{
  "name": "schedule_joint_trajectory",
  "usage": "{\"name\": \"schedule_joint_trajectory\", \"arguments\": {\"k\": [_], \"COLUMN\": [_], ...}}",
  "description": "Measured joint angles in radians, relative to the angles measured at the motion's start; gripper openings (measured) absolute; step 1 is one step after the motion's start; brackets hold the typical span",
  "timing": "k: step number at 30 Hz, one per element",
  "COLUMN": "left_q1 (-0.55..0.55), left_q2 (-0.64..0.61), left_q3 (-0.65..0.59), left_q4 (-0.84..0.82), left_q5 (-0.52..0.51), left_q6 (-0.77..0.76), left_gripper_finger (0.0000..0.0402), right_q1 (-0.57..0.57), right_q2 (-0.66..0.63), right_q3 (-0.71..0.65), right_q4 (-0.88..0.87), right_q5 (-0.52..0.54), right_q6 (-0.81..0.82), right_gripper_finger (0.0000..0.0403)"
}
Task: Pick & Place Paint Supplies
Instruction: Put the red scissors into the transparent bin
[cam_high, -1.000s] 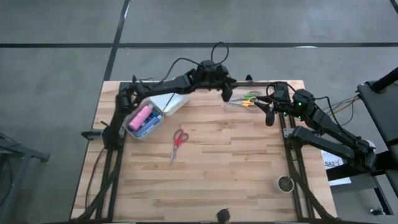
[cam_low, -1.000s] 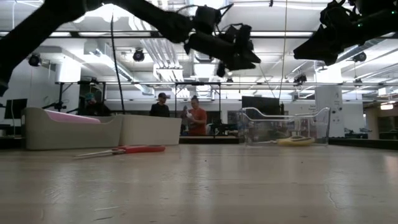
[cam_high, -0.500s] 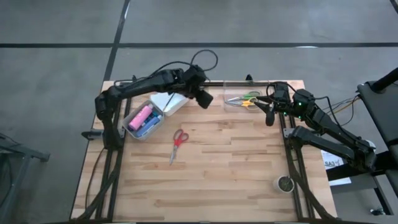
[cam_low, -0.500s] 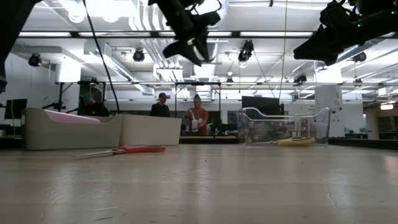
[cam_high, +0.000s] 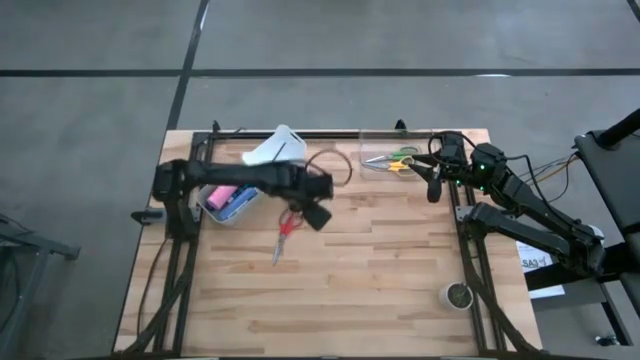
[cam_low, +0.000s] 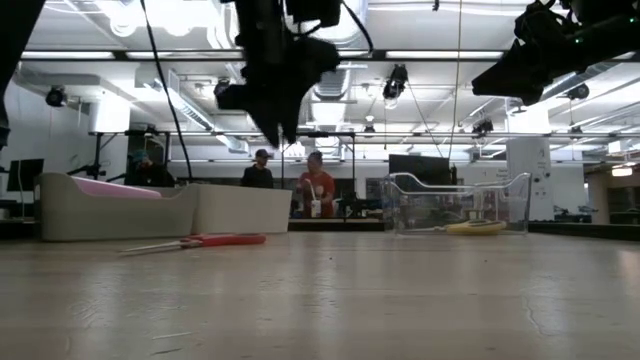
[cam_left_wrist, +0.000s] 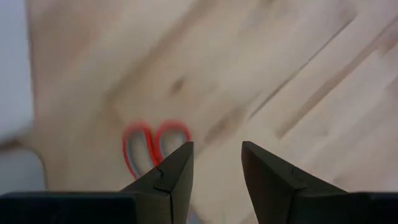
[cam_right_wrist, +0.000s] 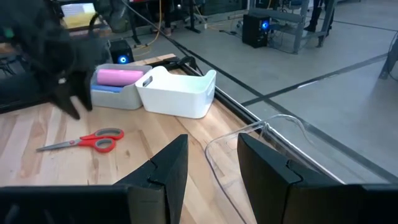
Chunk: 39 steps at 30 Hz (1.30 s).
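My left arm reaches out low across the desk (cam_high: 380, 280), and my left pincer (cam_high: 314, 213) hangs over the handles of the red scissors (cam_high: 286, 226) with its two fingers (cam_left_wrist: 171, 174) a little apart and nothing between them. My right arm is bent at the far right side of the desk, and my right pincer (cam_high: 432, 186) waits up in the air beside the clear bin (cam_high: 388, 160), fingers a little apart and empty. The pink bottle (cam_high: 222, 196) lies in the gray bin (cam_right_wrist: 115, 96), next to the white bin (cam_right_wrist: 177, 94).
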Motion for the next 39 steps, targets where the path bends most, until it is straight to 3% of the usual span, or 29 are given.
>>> {"name": "schedule_joint_trajectory", "arguments": {"k": [7, 13, 25, 39], "left_q1": [-0.046, -0.040, -0.038, -0.038], "left_q2": [-0.003, -0.003, -0.003, -0.011], "left_q3": [-0.170, -0.308, -0.390, -0.565], "left_q4": [0.080, 0.244, 0.336, 0.597], "left_q5": [-0.002, -0.003, -0.008, 0.026], "left_q6": [-0.171, -0.221, -0.229, -0.285], "left_gripper_finger": [0.0146, 0.0146, 0.0146, 0.0146], "right_q1": [0.000, 0.000, 0.000, 0.000], "right_q2": [0.000, 0.000, 0.000, 0.000], "right_q3": [0.000, 0.000, 0.000, 0.000], "right_q4": [0.000, 0.000, 0.000, 0.000], "right_q5": [0.000, 0.000, 0.000, 0.000], "right_q6": [0.000, 0.000, 0.000, 0.000], "right_gripper_finger": [0.0137, 0.0137, 0.0137, 0.0137]}}
